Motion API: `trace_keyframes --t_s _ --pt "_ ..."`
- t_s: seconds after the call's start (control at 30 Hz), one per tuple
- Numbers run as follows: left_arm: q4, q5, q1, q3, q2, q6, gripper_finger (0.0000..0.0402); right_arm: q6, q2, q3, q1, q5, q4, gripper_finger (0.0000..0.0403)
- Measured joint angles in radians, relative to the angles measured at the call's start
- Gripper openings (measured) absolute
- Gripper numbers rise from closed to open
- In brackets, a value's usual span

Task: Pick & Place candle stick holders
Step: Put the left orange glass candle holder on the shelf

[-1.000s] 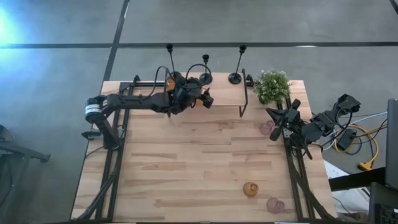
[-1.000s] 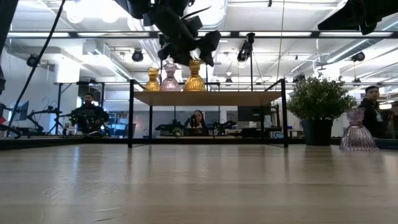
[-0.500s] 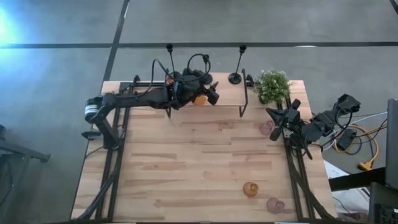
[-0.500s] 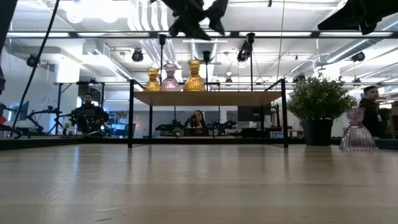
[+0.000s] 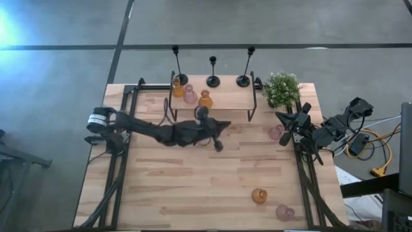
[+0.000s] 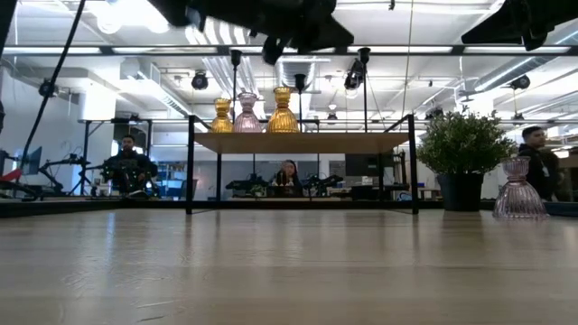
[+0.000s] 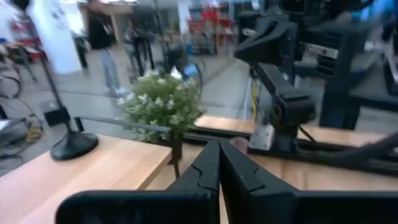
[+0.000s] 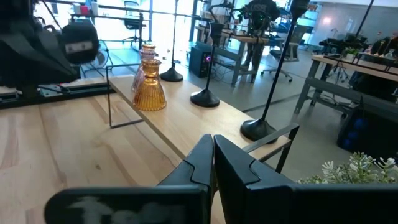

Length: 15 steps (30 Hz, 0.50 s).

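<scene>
Three glass holders (image 5: pixel 190 96) on shelf (image 5: pixel 225 100) at table's far edge, black stemmed ones (image 5: pixel 212 71) behind | three more near right edge | left gripper (image 5: pixel 215 136) closed, empty, before shelf | right gripper (image 5: pixel 286 129) closed, empty, right edge.

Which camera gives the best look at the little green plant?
The left wrist view: the plant sits close and centred there, leaves and small pale flowers plain. The high view shows only its bushy top beside the shelf. The low view shows it side-on in a dark pot. The right wrist view catches just a few sprigs.
</scene>
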Motion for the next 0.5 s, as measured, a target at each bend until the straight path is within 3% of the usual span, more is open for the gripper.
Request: trace_keyframes --t_s 0.07,0.17,0.5 --pt "0.097 -0.043 0.001 -0.057 0.015 0.002 0.0004 0.0 0.0 0.0 0.0 0.0 0.0 0.0008" --pt "0.1 -0.127 0.018 -0.09 0.032 -0.006 0.0003 0.0 0.0 0.0 0.0 0.0 0.0 0.0008" --pt "0.109 -0.168 0.086 -0.043 0.097 0.007 0.0002 0.0 0.0 0.0 0.0 0.0 0.0 0.0008"
